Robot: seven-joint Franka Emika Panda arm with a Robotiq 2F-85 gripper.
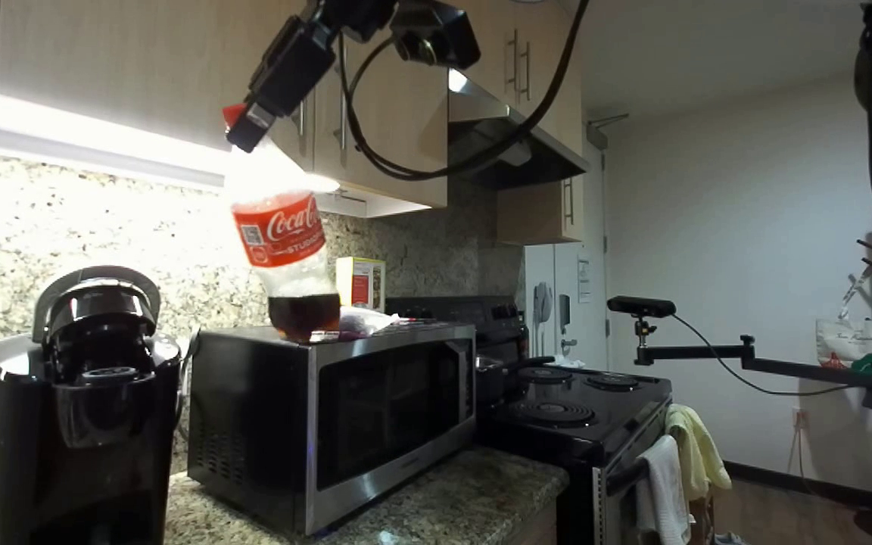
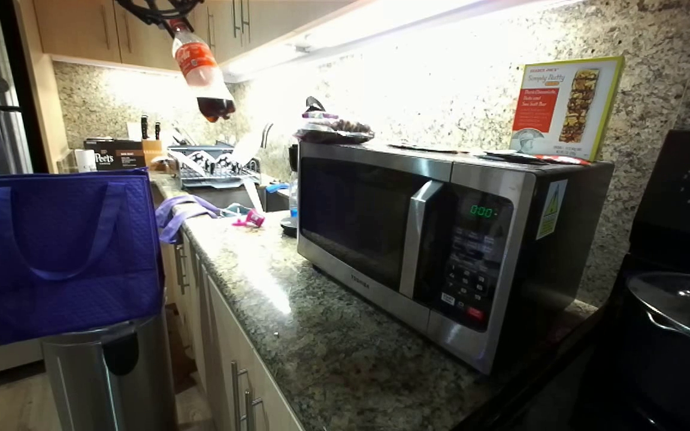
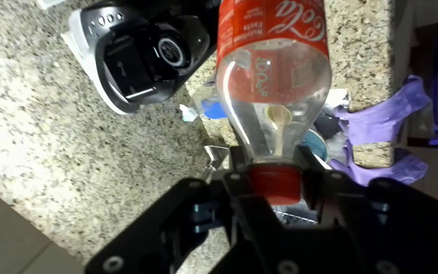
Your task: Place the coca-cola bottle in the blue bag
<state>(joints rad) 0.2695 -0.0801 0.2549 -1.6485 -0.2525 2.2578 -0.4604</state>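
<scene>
The gripper [image 3: 273,161] has its jaws closed on the bottle [image 2: 202,72] at the neck. In an exterior view the bottle hangs at upper left, tilted, base toward lower right; the blue bag [image 2: 69,299] stands lower, at the left edge, so the carry should run that way. In the wrist view purple gloves [image 3: 371,125] lie between, likely too low to matter. Whether the bag's mouth gapes is hard to tell.
</scene>
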